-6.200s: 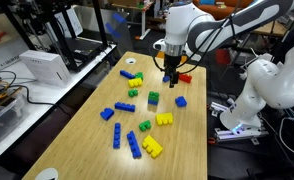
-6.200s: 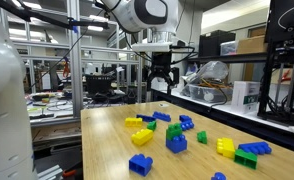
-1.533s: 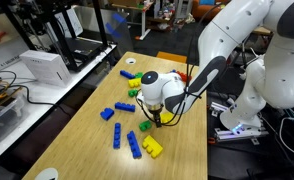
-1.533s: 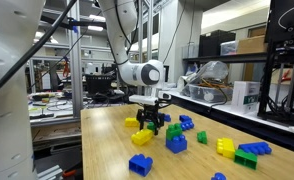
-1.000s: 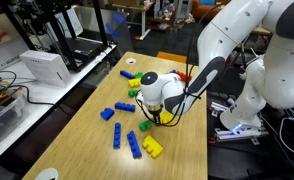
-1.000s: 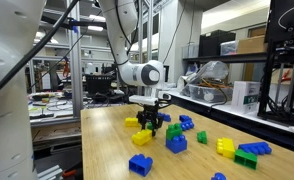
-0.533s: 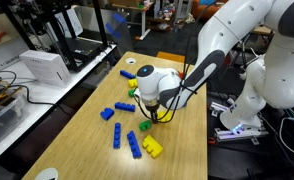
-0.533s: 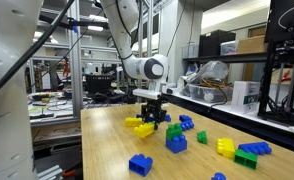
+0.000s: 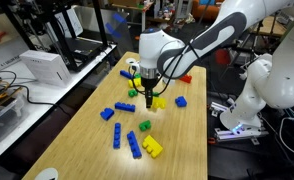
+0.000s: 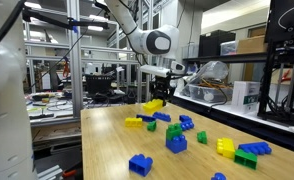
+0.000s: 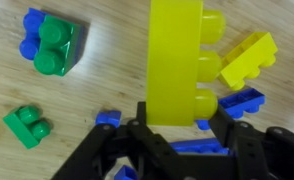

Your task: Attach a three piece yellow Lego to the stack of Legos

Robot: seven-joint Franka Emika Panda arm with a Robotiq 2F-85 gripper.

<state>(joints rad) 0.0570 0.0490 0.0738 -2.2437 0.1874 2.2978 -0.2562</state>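
My gripper (image 9: 150, 93) is shut on a yellow three-stud Lego brick (image 9: 158, 101) and holds it in the air above the table. In the wrist view the brick (image 11: 177, 60) stands up between the jaws (image 11: 177, 122). It also shows in an exterior view (image 10: 152, 104) below the gripper (image 10: 158, 96). The stack, a green brick on a blue one (image 10: 175, 136), stands on the table below and apart from the held brick. In the wrist view the stack (image 11: 49, 45) is at the upper left.
Loose bricks lie scattered on the wooden table (image 9: 87, 140): a yellow one (image 11: 249, 58), a flat blue one (image 11: 242, 102), a small green one (image 11: 27, 125), blue and yellow ones (image 9: 147, 147) near the front, a red one (image 9: 184, 77) far back. More bricks (image 10: 242, 152) lie toward one side.
The gripper came down among the bricks, shut on the yellow brick and has risen with it well above the table.
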